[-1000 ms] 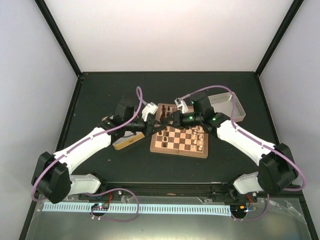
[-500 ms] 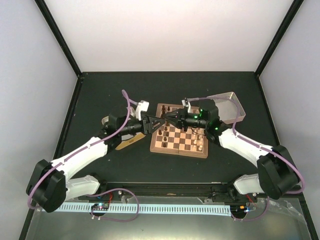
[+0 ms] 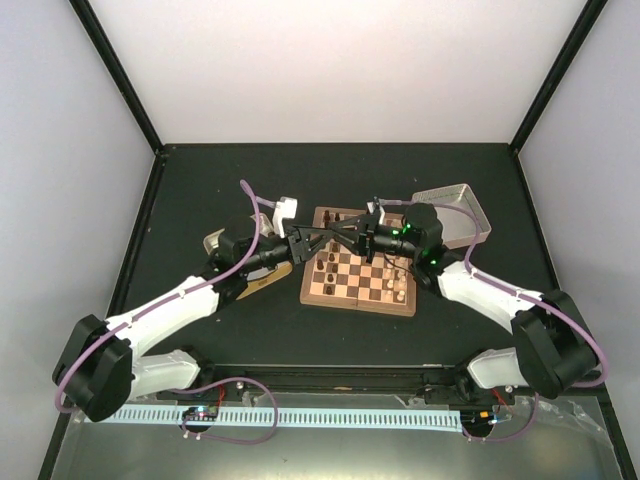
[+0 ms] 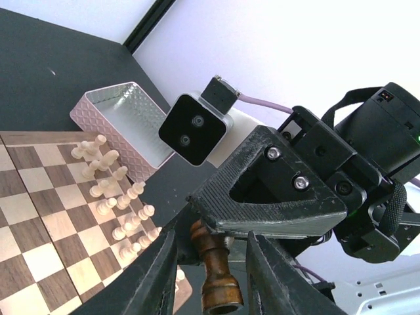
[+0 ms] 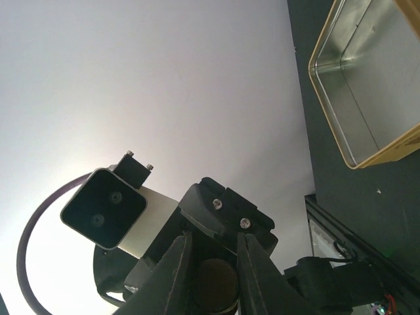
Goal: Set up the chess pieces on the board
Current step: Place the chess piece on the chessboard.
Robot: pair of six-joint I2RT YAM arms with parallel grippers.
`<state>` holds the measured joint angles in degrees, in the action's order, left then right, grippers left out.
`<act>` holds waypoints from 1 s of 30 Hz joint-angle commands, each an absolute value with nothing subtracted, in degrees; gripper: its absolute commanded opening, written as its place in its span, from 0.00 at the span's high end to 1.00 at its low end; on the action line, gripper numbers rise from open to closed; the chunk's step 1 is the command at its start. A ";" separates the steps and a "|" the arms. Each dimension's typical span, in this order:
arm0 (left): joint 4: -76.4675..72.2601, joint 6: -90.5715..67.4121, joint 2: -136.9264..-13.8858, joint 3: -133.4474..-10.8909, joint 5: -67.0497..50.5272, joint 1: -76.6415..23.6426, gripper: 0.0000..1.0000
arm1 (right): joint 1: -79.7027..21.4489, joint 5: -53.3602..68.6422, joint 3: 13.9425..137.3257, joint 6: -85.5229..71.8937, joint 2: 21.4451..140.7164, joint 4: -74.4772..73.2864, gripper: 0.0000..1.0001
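Both grippers meet in the air over the far left part of the board (image 3: 352,297). My right gripper (image 3: 338,238) is shut on the top of a dark brown chess piece (image 4: 215,269), which shows as a dark round disc (image 5: 216,285) between its fingers (image 5: 174,275). My left gripper (image 4: 213,248) stands open around that piece, with a gap on each side. In the top view the left gripper (image 3: 316,240) faces the right one tip to tip. A few dark pieces (image 3: 325,268) stand on the board's left side.
Pale cream pieces (image 3: 398,285) stand in rows on the board's right side, also in the left wrist view (image 4: 111,190). A silver tin (image 3: 455,215) lies at the back right. A gold tin (image 3: 255,282) lies left of the board, partly under the left arm.
Both grippers have risen from the board's left side and now meet higher and a little farther back. Over the last half second they have barely moved.
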<state>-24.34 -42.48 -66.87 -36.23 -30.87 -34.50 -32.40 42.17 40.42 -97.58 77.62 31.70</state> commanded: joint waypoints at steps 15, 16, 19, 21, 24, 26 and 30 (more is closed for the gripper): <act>-10.20 -38.01 -65.15 -42.98 -23.83 -36.98 0.98 | -31.24 38.14 41.31 -86.63 74.12 20.14 0.54; -6.76 -37.71 -64.93 -43.81 -23.47 -36.91 0.98 | -30.89 37.36 41.57 -83.93 73.33 16.89 0.48; 4.29 -36.57 -64.28 -46.40 -22.50 -36.92 0.98 | -29.61 33.84 41.28 -76.22 70.03 8.93 0.37; 12.67 -35.49 -64.36 -48.51 -21.74 -36.92 0.98 | -28.84 30.47 40.63 -71.44 67.42 4.52 0.34; 26.40 -35.14 -65.91 -52.07 -19.30 -36.94 0.98 | -28.14 25.40 39.99 -64.07 63.81 -2.39 0.33; 33.03 -35.00 -67.42 -53.96 -19.15 -36.99 0.97 | -28.13 22.19 40.61 -59.59 62.08 -7.24 0.33; 40.34 -33.71 -71.04 -55.72 -18.72 -37.60 0.97 | -28.12 16.53 42.98 -50.33 60.27 -16.90 0.33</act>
<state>25.47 -35.83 -67.79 -52.95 -20.73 -36.75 -28.47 25.19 40.29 -63.35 61.80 -3.66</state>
